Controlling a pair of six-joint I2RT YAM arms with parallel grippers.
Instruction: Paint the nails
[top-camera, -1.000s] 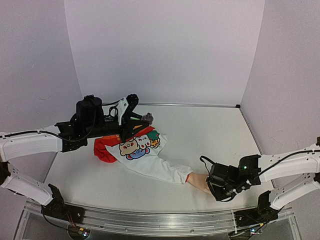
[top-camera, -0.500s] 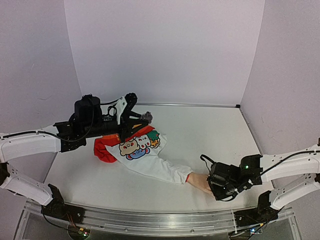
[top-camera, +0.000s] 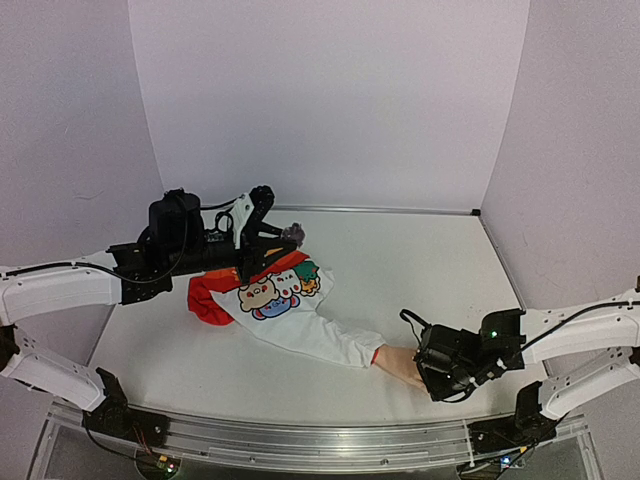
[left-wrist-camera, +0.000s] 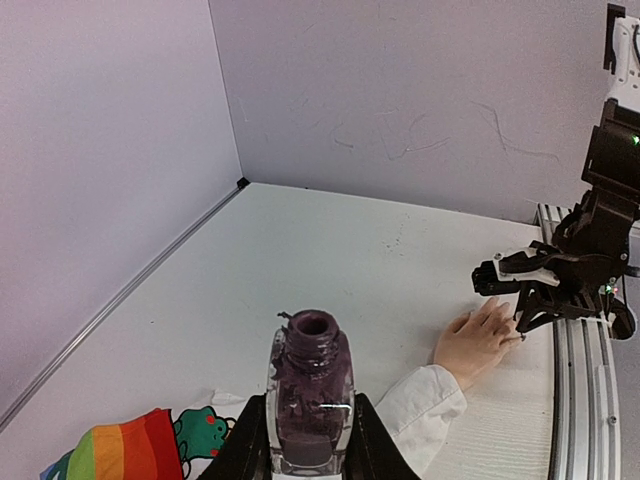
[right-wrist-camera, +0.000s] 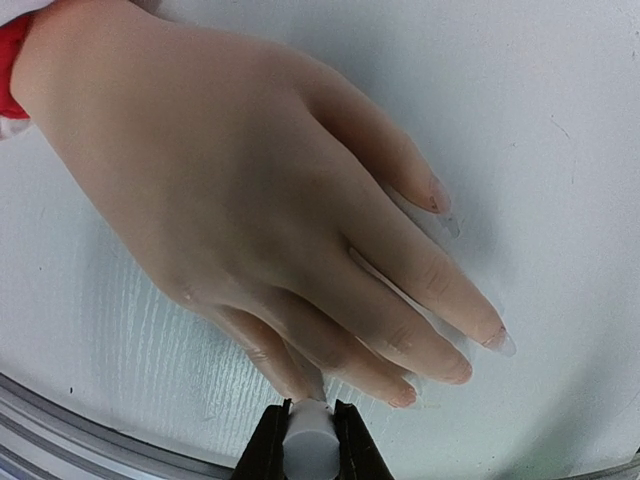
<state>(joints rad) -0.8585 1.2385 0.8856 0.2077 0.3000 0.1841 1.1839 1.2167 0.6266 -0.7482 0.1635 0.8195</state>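
Note:
The pale mannequin hand (top-camera: 393, 362) lies flat near the table's front, with slim fingers and pale nails (right-wrist-camera: 498, 342); no dark nail shows. My right gripper (right-wrist-camera: 308, 440) is shut on a pale brush cap (right-wrist-camera: 308, 448), right at the tip of the nearest finger, which the cap hides. It also shows in the top view (top-camera: 436, 380). My left gripper (left-wrist-camera: 308, 440) is shut on an open clear bottle of dark purple polish (left-wrist-camera: 310, 395), held upright above the table at the back left (top-camera: 290, 236). The left wrist view shows the hand (left-wrist-camera: 478, 342) far off.
The hand comes out of a white sleeve (top-camera: 330, 338) on a doll garment with cartoon prints (top-camera: 272, 292) and red and rainbow cloth (top-camera: 208, 300), lying left of centre. A metal rail (top-camera: 300, 440) runs along the front edge. Walls stand at the back and on both sides.
My left arm with the bottle has shifted slightly to the left. My right gripper has stayed at the hand's fingertips.

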